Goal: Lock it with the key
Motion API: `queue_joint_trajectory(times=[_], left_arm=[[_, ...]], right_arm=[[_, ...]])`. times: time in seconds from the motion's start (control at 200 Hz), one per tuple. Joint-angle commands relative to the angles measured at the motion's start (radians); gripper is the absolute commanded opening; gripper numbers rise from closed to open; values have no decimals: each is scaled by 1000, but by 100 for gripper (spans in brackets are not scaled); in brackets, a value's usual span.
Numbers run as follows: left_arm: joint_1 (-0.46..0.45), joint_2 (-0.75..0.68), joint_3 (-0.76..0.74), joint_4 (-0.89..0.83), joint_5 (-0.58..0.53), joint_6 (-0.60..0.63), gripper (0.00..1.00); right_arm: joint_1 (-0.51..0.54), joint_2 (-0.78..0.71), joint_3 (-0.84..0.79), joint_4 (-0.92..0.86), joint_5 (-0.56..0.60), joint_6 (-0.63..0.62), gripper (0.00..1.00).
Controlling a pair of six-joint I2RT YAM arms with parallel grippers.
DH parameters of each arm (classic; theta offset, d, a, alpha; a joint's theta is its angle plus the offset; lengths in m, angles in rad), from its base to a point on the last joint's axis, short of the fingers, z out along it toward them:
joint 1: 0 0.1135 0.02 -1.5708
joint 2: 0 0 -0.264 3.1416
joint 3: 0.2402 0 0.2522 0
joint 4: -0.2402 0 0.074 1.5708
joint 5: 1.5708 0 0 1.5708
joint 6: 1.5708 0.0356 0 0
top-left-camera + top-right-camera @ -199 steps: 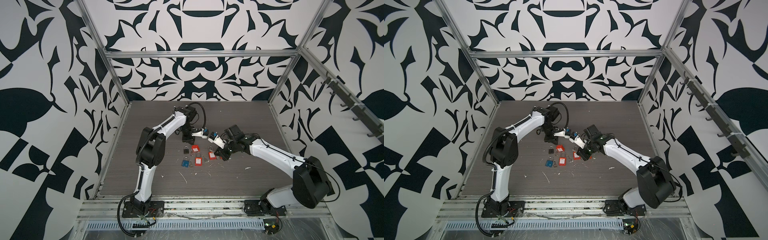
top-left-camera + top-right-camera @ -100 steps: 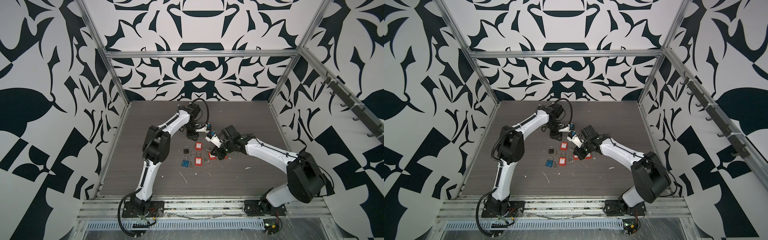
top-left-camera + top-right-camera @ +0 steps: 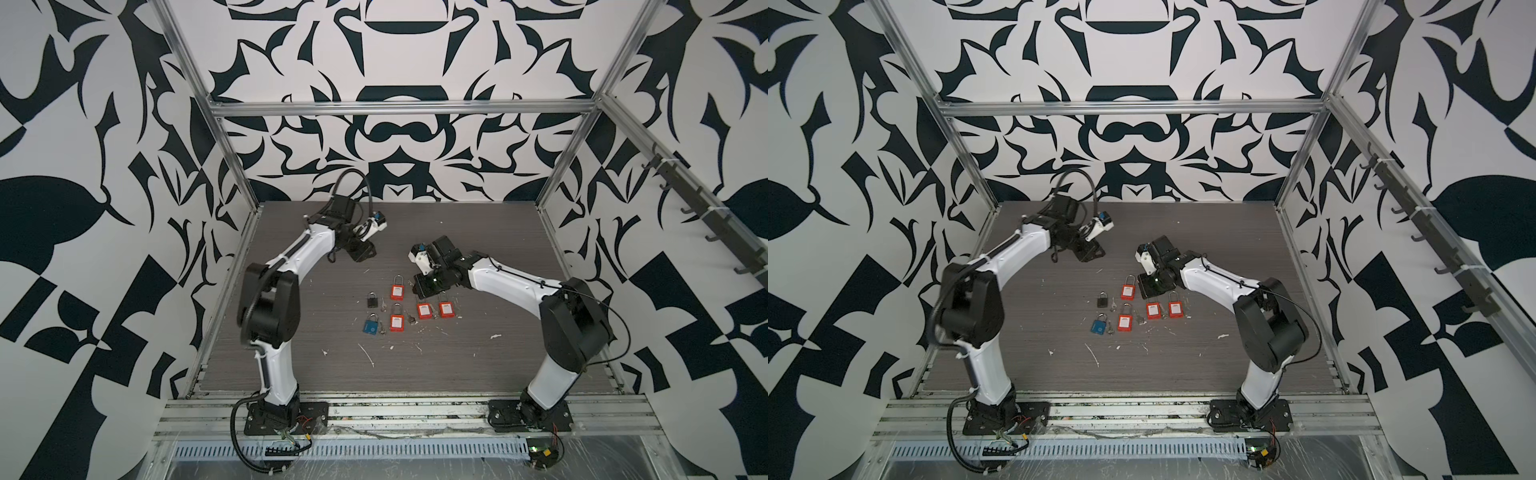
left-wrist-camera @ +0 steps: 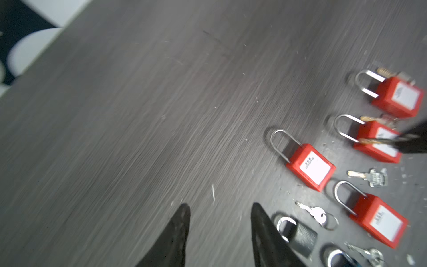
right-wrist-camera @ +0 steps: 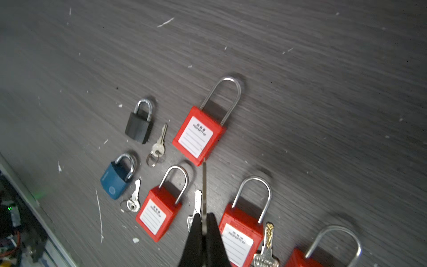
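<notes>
Plainly the step in hand is bringing the key to the keyhole. The right hand [image 5: 203, 216] is clamped on the key [image 5: 204, 185], which shows edge-on as a thin blade sticking straight out ahead of the fingertips. Just beyond the blade's tip lies the red padlock [image 5: 198, 135], flat on the table [image 5: 300, 69]. Its bottom face is turned toward the hand and its shackle points away. The tip is still in the air, some centimetres short of the body.

Next, I judge, the blade must find the keyway in that bottom face, go in straight, then turn. The red padlock lies loose and may slide unless braced.

The right arm reaches low over the table, forearm stretched toward the middle, hand tipped downward. Farther off, beyond the red padlock, the left hand [image 4: 219, 205] hangs over bare table with its fingers apart and nothing between them.
</notes>
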Motion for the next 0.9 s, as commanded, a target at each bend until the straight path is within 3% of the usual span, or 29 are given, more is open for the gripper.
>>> queue_joint_trajectory(times=[0.0,0.17,0.31,0.405,0.645,0.74,0.845,0.895], left_arm=[[9,-148,-160,217,96,-180,52],[29,-330,-350,264,101,-259,53],[62,-460,-479,310,99,-313,56],[74,-526,-536,316,87,-329,59],[124,-626,-630,375,98,-418,70],[144,-658,-661,413,81,-441,74],[165,-697,-730,479,-2,-469,82],[178,-716,-776,516,-50,-481,89]], right_arm=[[6,64,84,-35,38,145,2],[8,158,162,-47,49,192,3],[12,205,206,-69,50,229,10],[25,207,214,-75,62,228,25],[28,138,230,-110,126,187,53],[28,66,223,-102,177,143,73],[29,-59,169,-80,331,33,93],[25,-143,101,-41,440,-31,95]])
